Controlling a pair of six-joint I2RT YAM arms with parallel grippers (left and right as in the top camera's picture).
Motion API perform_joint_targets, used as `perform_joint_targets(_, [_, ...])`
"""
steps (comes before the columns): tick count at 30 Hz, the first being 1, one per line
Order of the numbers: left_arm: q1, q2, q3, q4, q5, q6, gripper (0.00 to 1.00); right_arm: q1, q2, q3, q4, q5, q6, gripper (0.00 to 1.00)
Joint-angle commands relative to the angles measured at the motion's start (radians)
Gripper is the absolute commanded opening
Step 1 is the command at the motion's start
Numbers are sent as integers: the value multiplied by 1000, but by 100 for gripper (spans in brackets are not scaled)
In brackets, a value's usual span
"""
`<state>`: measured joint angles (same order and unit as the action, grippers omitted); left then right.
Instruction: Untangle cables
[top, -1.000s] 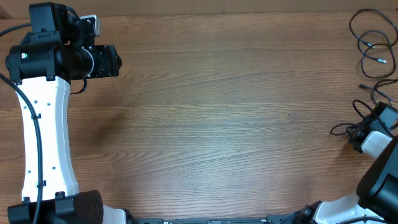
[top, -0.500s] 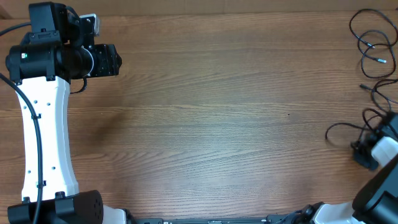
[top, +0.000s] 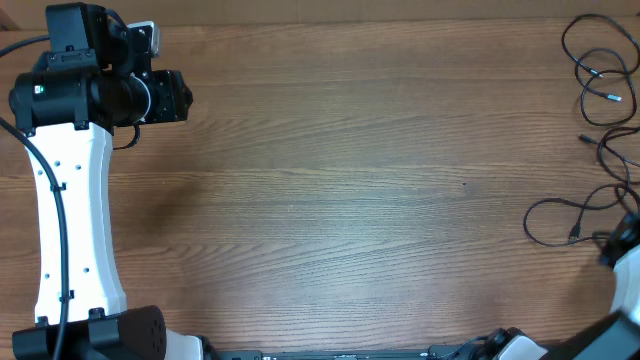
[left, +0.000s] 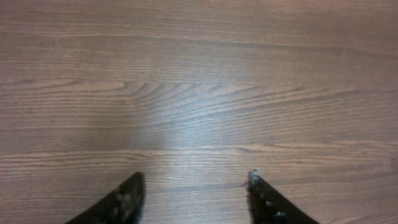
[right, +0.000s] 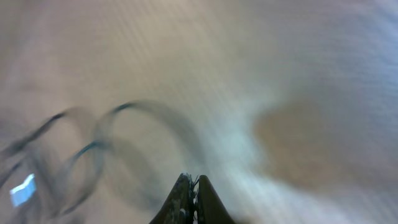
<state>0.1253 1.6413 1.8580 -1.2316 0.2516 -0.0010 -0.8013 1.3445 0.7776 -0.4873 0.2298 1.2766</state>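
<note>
Thin black cables (top: 592, 62) lie looped at the far right of the wooden table (top: 340, 190), with small plug tips showing. One strand forms a loop (top: 556, 203) that runs to my right gripper (top: 608, 248) at the right edge. In the blurred right wrist view that gripper (right: 192, 179) is shut, with nothing held at its tips; cable loops (right: 99, 146) and a bluish tip (right: 23, 190) smear to the left. My left gripper (top: 165, 97) is at the far left, away from the cables. In the left wrist view it (left: 194, 182) stands open over bare wood, holding nothing.
The left arm's white link (top: 70, 220) runs down the left side. The right arm's white link (top: 628, 268) is partly cut off by the right edge. The table's far edge (top: 350, 20) runs along the top.
My right gripper has pulled toward the near right corner, drawing a cable strand out into a wider loop. The left jaws have narrowed a little; the left arm has stayed put.
</note>
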Motion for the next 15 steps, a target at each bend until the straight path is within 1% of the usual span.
perform_joint_targets(1, [3,4,-2,14,12,1,50,42,-131,153,11,-159,-329,4])
perform_joint_targets(2, [3,4,-2,18,13,0,50,67,-164,198,5,-205,-416,4])
perform_joint_targets(7, [3,4,-2,33,60,1,51,219,-232,301,27,-409,-637,4])
perform_joint_targets(11, [3,4,-2,40,64,1,52,416,-241,308,119,-529,-839,4])
perform_joint_targets(15, [3,4,-2,37,63,3,52,645,-230,308,179,-542,-1101,4])
